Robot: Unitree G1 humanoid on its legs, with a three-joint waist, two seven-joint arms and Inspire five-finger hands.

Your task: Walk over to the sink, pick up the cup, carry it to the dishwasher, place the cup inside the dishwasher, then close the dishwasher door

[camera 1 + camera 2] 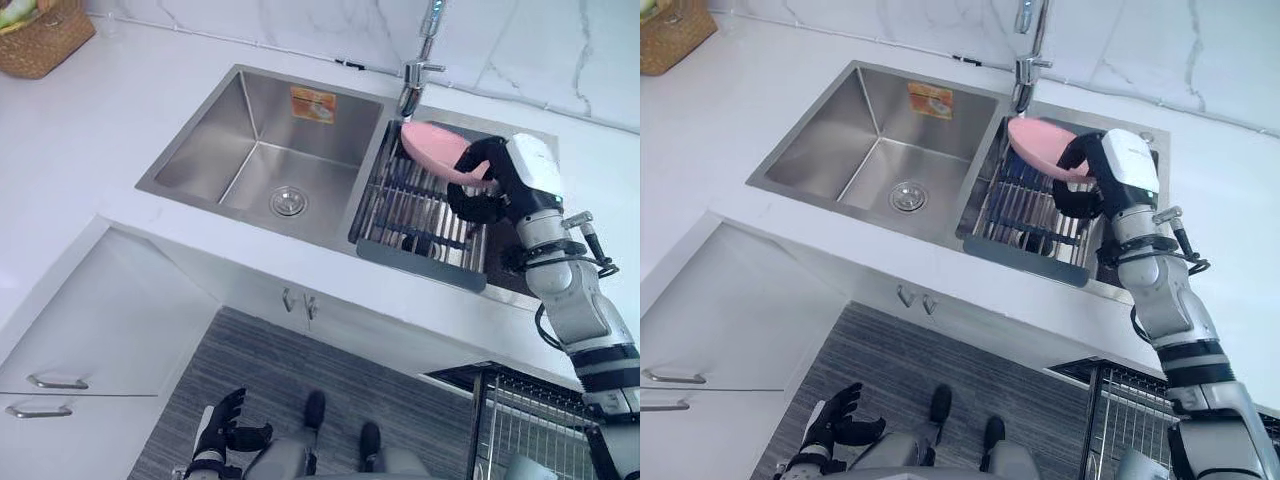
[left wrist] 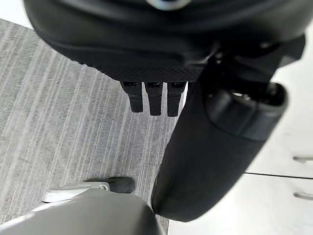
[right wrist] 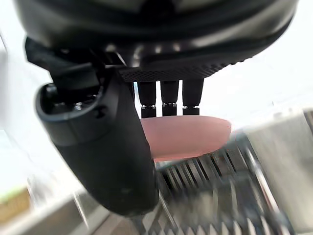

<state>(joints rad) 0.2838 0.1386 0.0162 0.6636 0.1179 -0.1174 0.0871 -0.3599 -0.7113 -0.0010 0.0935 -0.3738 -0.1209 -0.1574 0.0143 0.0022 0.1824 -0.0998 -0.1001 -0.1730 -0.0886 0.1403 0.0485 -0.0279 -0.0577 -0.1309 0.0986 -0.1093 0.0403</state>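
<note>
Left eye view: your right hand (image 1: 498,182) holds the pink plate (image 1: 432,148) over the sink's (image 1: 160,186) right basin, fingers and thumb curled round it; the plate is tilted, slanting from the foot of the tap (image 1: 415,72) back towards the hand. Below it a wire rack (image 1: 420,215) fills that basin; what sits among its bars is too dark to tell. The left basin holds nothing but its drain (image 1: 288,201). A wicker basket (image 1: 40,40) stands on the worktop (image 1: 90,130), well apart, with something green and yellow inside. Your left hand (image 1: 222,428) hangs low over the grey floor (image 1: 300,360), fingers loosely spread. A wire dishwasher rack (image 1: 530,420) shows at lower right.

Right eye view: same layout; an orange sticker (image 1: 930,100) sits on the left basin's back wall.

Left wrist view: straight fingers (image 2: 154,100), nothing held; floor beyond.

Right wrist view: the plate sits between thumb (image 3: 98,147) and fingertips, above the rack's bars.
</note>
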